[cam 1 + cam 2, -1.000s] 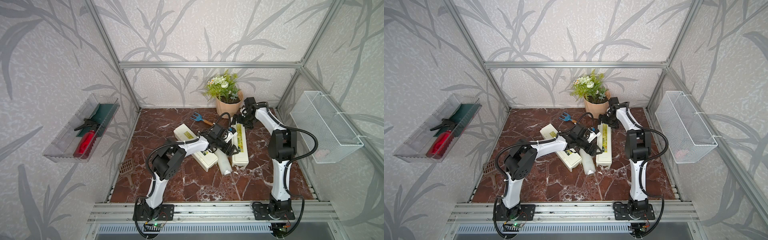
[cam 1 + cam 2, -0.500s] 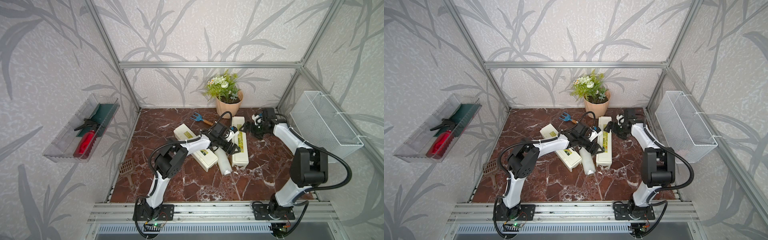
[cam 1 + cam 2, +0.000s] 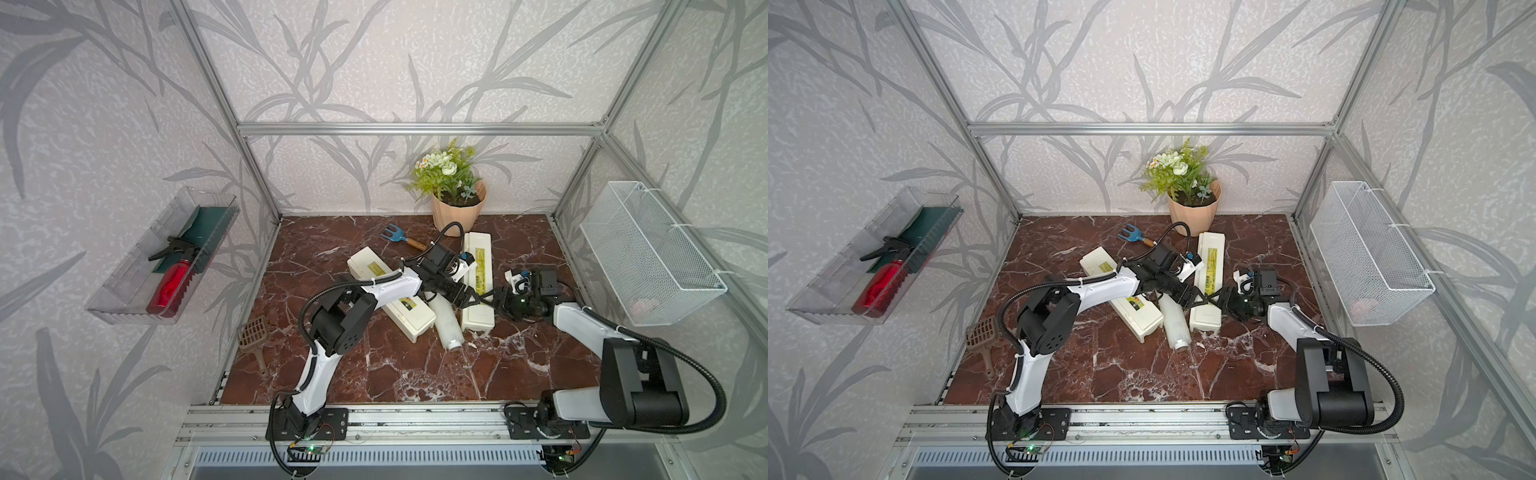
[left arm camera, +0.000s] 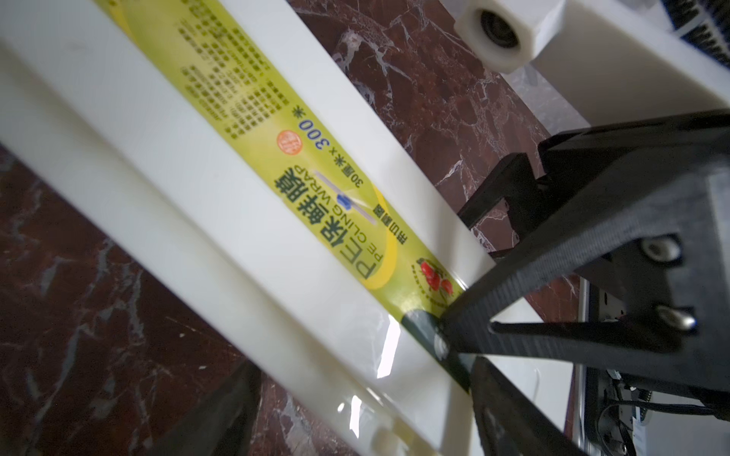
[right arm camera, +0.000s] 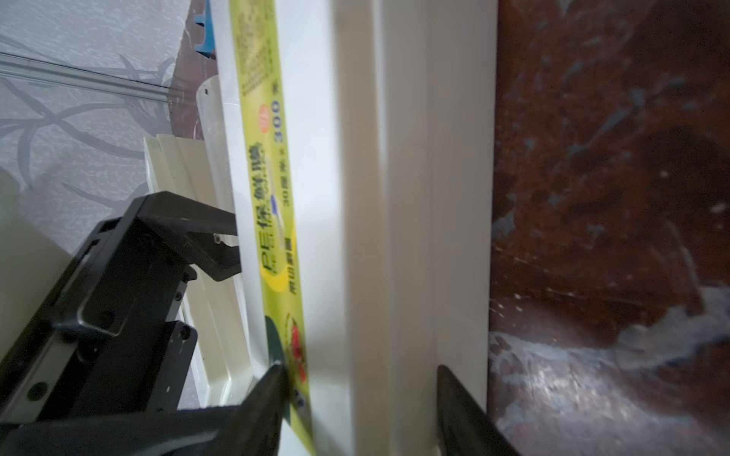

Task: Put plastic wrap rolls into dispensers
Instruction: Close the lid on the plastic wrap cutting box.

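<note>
Two cream dispensers lie on the marble floor in both top views, one slanted (image 3: 390,299) and one lengthwise (image 3: 478,282) (image 3: 1210,274). A plastic wrap roll (image 3: 444,324) (image 3: 1173,324) lies between them. My left gripper (image 3: 471,297) (image 4: 355,379) is open and straddles the lengthwise dispenser (image 4: 237,166) near its front end; floor shows beside one finger. My right gripper (image 3: 496,297) (image 5: 359,379) reaches in from the right onto the same dispenser (image 5: 355,197). Its jaws stand half closed on the lid, one tip at the label strip. The picture is blurred and does not show whether they clamp.
A potted plant (image 3: 457,208) stands at the back, with a blue hand fork (image 3: 395,235) near it. A brown scoop (image 3: 253,336) lies by the left edge. A wire basket (image 3: 648,257) hangs on the right wall. A clear tray (image 3: 124,299) with a red spray bottle hangs on the left wall.
My right arm has swung from beside the plant pot round to the right side of the lengthwise dispenser, and its jaws have narrowed. My left arm has barely moved.
</note>
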Available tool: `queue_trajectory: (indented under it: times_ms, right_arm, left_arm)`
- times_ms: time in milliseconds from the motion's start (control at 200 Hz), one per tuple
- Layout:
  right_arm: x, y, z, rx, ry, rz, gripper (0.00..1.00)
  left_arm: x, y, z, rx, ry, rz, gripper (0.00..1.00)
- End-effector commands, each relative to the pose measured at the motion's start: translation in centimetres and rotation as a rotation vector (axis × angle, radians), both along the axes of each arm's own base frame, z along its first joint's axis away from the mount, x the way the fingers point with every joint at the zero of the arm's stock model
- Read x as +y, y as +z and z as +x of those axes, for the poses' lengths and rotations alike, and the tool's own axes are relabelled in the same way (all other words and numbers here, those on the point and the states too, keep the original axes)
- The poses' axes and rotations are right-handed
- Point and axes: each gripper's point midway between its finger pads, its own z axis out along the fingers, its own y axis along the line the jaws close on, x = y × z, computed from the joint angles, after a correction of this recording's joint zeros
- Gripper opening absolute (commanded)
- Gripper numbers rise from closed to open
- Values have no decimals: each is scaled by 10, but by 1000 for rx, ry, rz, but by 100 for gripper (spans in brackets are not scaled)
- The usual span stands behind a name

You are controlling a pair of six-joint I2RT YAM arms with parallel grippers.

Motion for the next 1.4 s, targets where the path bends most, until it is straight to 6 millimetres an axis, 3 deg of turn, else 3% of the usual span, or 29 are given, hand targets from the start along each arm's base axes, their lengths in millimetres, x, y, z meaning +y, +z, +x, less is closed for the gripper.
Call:
queue_trajectory:
  times_ms: [0, 190, 260, 300, 375, 460, 590, 680, 840, 865, 1010, 1235, 1395]
  right_arm:
    - [11, -25, -23, 120, 19, 52, 51]
    - [2, -52, -56, 243, 0, -17, 45]
    - [1, -56, -59, 257, 0, -32, 43]
    - [0, -53, -54, 238, 1, -37, 46]
    - [-5, -35, -36, 146, -17, -70, 69]
    - [-20, -10, -12, 37, -69, -135, 80]
    - [-39, 19, 33, -82, -138, -132, 83]
    - [-38, 28, 63, -111, -118, -90, 85]
    - [-32, 25, 114, -123, -113, -4, 87]
    - [-32, 16, 120, -105, -121, 5, 87]
    - [-32, 5, 152, -108, -150, 41, 87]
    - [-32, -6, 180, -129, -178, 81, 85]
    - [-32, -16, 188, -103, -167, 73, 83]
  left_arm:
    - [4, -26, -7, 46, -5, 67, 83]
    - [6, -36, -9, 89, 8, 88, 83]
    - [7, -40, -10, 105, 12, 92, 83]
    - [7, -42, -10, 109, 16, 95, 83]
    - [7, -41, -6, 106, 23, 100, 83]
    - [7, -38, 2, 102, 43, 94, 83]
    - [10, -29, 18, 75, 82, 85, 83]
    - [8, -20, 30, 52, 93, 68, 85]
    - [8, -1, 61, 1, 143, 38, 87]
    - [9, 3, 67, -8, 156, 31, 88]
    - [11, 13, 104, -23, 230, -12, 90]
    - [1, 23, 151, -8, 287, -109, 91]
    - [-17, 14, 173, 34, 318, -158, 91]
